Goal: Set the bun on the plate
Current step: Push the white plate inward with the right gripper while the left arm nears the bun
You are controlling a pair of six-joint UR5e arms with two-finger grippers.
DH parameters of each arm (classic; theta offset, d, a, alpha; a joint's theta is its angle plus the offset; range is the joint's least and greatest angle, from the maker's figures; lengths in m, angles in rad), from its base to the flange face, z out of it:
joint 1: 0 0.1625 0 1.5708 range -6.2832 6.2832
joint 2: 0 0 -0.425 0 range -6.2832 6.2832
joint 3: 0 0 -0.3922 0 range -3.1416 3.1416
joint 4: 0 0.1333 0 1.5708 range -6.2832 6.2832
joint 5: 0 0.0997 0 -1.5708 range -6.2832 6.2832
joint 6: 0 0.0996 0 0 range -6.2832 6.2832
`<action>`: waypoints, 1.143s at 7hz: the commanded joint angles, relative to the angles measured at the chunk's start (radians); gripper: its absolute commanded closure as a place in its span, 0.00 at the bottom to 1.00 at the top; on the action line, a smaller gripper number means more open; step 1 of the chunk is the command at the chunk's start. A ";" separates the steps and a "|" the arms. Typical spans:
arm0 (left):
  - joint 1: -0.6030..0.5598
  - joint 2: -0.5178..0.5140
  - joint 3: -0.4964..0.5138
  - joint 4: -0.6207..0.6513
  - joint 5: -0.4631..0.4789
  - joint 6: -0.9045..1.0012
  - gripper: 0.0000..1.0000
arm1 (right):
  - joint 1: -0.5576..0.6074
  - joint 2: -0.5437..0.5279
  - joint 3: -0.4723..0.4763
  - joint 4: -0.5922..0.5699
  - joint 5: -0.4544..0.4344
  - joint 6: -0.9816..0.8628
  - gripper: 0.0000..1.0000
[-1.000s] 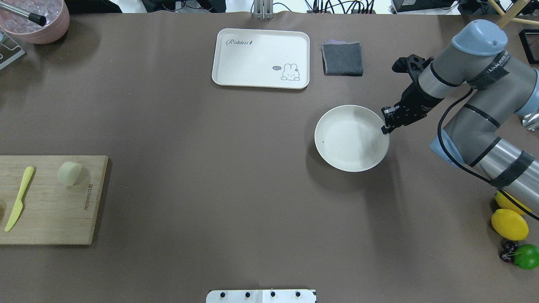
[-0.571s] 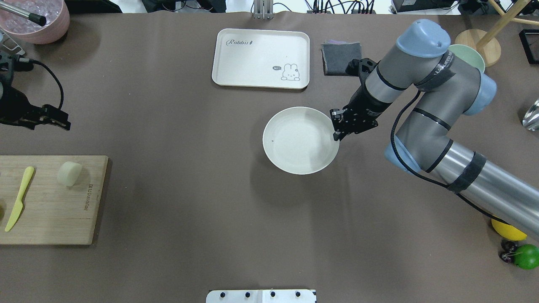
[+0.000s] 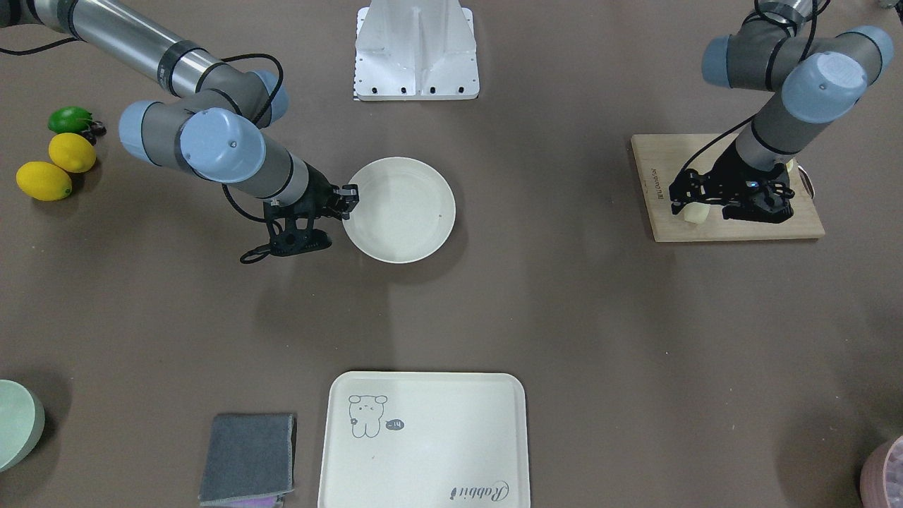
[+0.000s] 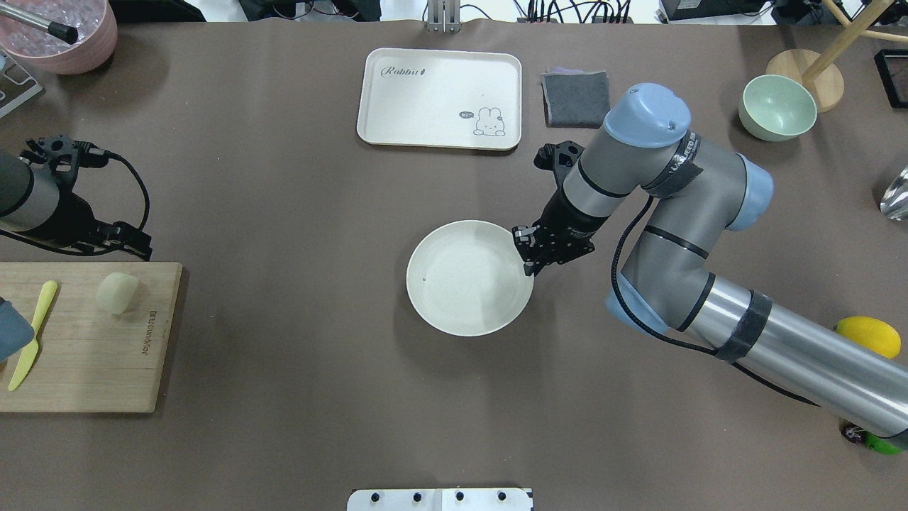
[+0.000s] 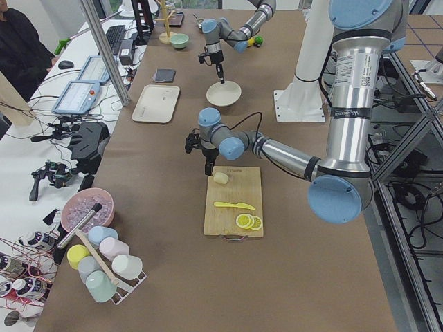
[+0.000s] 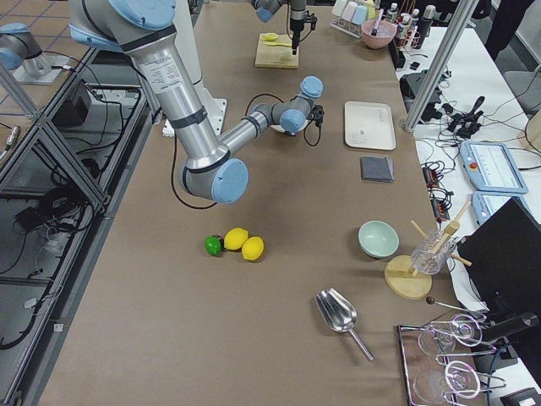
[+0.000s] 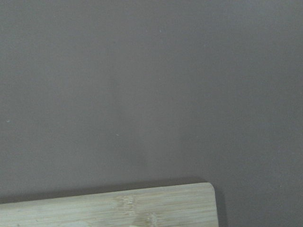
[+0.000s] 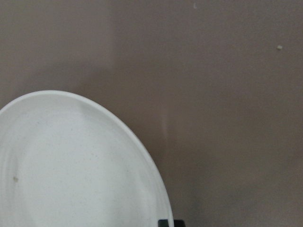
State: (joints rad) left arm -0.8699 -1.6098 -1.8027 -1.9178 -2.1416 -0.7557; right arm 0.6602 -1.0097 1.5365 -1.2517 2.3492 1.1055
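The bun (image 4: 117, 292) (image 3: 695, 213) (image 5: 221, 178) is a pale cream chunk lying on the wooden cutting board (image 4: 85, 362) at the table's left. My left gripper (image 4: 142, 248) (image 3: 683, 197) hovers just past the board's far edge, close to the bun and not touching it; its fingers look open and hold nothing. The round cream plate (image 4: 454, 291) (image 3: 402, 219) (image 8: 71, 165) sits mid-table with nothing in it. My right gripper (image 4: 528, 259) (image 3: 348, 201) is shut on the plate's right rim.
A cream tray (image 4: 440, 98) and a grey cloth (image 4: 576, 99) lie at the far side, with a pale green bowl (image 4: 777, 106) far right. A yellow knife (image 4: 28, 341) and lemon slices (image 5: 248, 222) share the board. Lemons (image 3: 56, 166) lie near the right arm.
My right gripper has carried the plate left and nearer, from the table's right to its middle. The left arm has come into view and moved toward the board and bun.
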 commanded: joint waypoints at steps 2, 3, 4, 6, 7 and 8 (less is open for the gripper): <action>0.026 0.033 0.011 -0.015 0.002 0.055 0.03 | -0.045 0.014 -0.001 0.000 -0.028 0.005 1.00; 0.028 0.036 0.009 -0.015 0.002 0.055 0.03 | -0.060 0.025 -0.004 0.000 -0.040 0.005 1.00; 0.034 0.036 0.012 -0.015 0.003 0.056 0.08 | -0.071 0.026 -0.004 0.008 -0.051 0.005 1.00; 0.034 0.041 0.023 -0.015 0.003 0.056 0.15 | -0.090 0.025 -0.047 0.099 -0.068 0.007 1.00; 0.034 0.044 0.026 -0.015 0.003 0.058 0.19 | -0.091 0.028 -0.047 0.100 -0.070 0.007 1.00; 0.034 0.044 0.026 -0.014 0.003 0.062 0.26 | -0.091 0.031 -0.047 0.101 -0.076 0.026 0.54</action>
State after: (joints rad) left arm -0.8361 -1.5676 -1.7782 -1.9325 -2.1384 -0.6973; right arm 0.5705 -0.9818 1.4923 -1.1569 2.2792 1.1171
